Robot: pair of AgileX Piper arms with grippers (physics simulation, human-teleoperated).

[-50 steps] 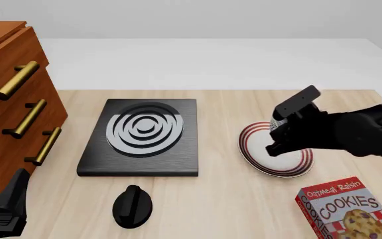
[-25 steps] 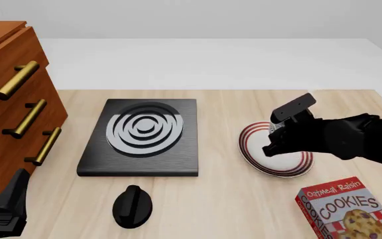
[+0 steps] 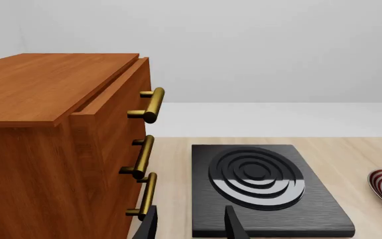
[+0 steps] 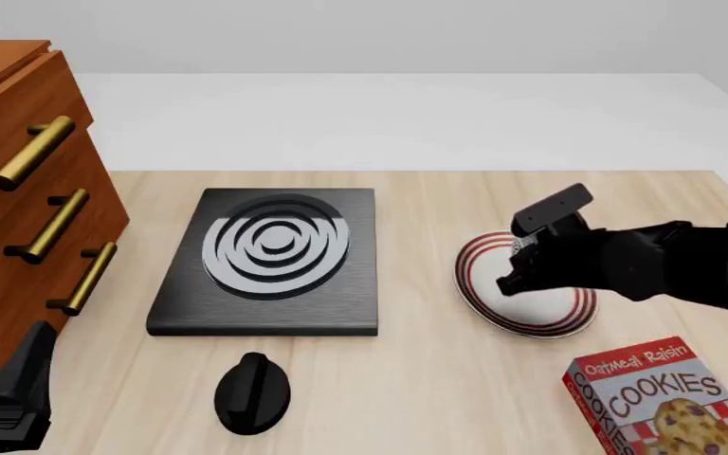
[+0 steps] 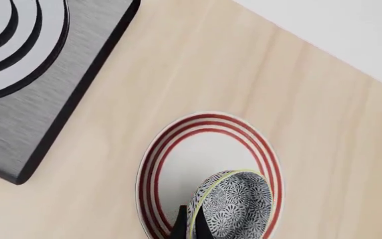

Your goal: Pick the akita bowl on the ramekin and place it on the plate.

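One akita bowl (image 5: 234, 204), one plate (image 5: 204, 149), one black ringed slab (image 4: 270, 261), one black knob (image 4: 251, 391) and one cookie box (image 4: 663, 400) are present. The bowl sits over the plate with its rim between the right gripper's (image 5: 189, 225) fingers. These are clenched on the rim, while the left gripper (image 3: 189, 225) is parted, holding nothing.

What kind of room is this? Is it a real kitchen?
Probably a pretend kitchen, drawn by a computer. A flat stove burner sits on a wooden table, with a wooden cabinet, a box of cookies, and a red-ringed plate under a speckled bowl.
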